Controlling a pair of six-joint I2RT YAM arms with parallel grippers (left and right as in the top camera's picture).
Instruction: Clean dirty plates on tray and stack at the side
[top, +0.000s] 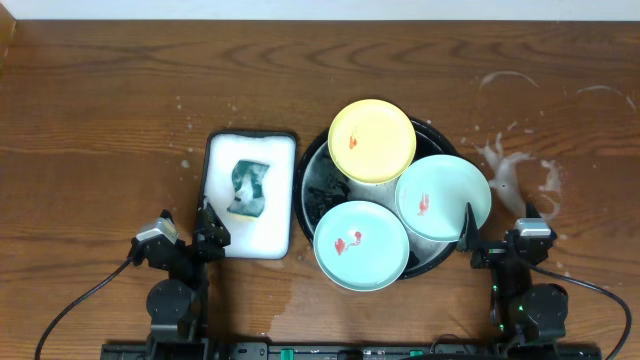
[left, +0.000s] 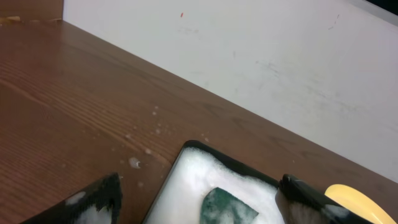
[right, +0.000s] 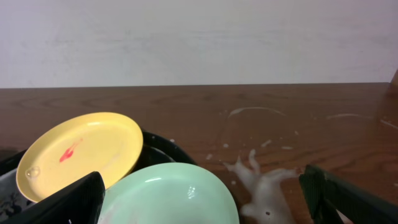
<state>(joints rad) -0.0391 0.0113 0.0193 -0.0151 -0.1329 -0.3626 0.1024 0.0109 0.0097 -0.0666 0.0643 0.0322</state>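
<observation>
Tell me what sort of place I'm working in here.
Likely a lab bench staged as a dishwashing station, not a real kitchen: a wooden table against a plain white wall, a white tray of suds holding a sponge, and red-smeared plates on a wet black tray.

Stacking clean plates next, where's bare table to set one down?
Bare wood right of the black tray, soap-splashed; more left of the white tray and along the far edge. Crowded: three plates fill the black tray; the gap between trays is narrow.
</observation>
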